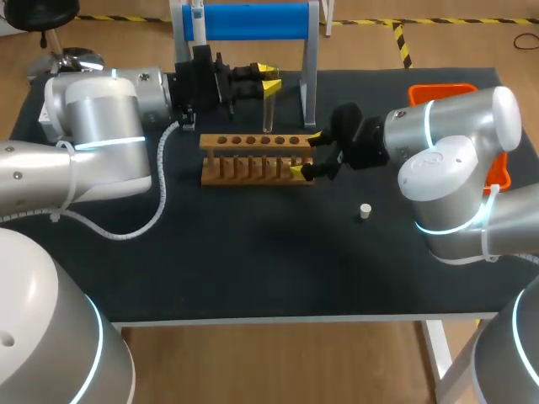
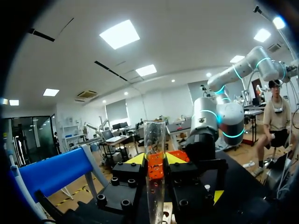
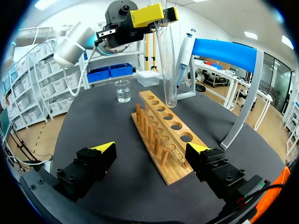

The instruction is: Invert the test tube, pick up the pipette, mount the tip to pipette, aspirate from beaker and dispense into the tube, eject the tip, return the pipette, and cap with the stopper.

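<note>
Nearest the lens, the right hand (image 3: 152,149) gapes wide astride one end of the wooden rack (image 3: 163,135), while the left hand (image 2: 155,161), clamped on the test tube (image 2: 154,135), holds it upright, rounded end down, just above that rack's row of holes.

Worktop (image 1: 253,261): matte black top, white frame leg (image 1: 440,353) at the near right corner. Floor (image 1: 278,362) is light wood-tone, with yellow-black hazard tape (image 1: 403,44) past the far edge. Stool (image 1: 77,59) on a chrome base off the far left corner. White ceiling (image 2: 187,37), square light panels (image 2: 119,33) plus small spots, all lit. Pale walls (image 2: 163,105). Shelving (image 3: 25,98) with blue bins (image 3: 110,72) down one side, dark glass partition (image 2: 25,140) at one end.
</note>
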Motion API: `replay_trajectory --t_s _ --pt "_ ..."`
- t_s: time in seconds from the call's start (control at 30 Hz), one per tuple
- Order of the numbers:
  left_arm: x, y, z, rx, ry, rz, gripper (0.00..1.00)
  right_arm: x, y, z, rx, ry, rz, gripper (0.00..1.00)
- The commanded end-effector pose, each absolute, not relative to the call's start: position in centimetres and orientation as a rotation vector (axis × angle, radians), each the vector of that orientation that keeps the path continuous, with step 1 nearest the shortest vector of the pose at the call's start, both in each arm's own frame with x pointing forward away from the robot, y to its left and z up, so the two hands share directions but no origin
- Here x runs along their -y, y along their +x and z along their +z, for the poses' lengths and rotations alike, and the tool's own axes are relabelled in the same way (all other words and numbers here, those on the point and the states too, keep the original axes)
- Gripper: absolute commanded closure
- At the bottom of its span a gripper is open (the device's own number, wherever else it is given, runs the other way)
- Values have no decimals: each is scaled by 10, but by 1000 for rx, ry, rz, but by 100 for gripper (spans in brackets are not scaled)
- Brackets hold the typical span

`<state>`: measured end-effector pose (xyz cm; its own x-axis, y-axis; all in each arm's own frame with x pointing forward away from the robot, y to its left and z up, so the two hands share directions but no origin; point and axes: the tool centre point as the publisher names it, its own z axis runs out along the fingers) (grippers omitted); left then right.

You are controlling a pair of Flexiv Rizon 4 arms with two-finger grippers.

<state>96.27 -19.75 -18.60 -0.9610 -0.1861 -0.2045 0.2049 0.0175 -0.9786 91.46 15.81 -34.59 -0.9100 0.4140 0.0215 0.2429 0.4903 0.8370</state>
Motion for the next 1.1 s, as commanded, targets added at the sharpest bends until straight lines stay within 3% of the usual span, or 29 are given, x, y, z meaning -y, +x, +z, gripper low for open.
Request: replay_trajectory --t_s 0.03,1.1 --pt "197 964 -186 -2027 23 -2027 100 -157 915 -346 -2550 567 1391 0" --pt "208 971 -196 -2089 -98 -2073 100 -157 915 -346 -2550 567 1391 0"
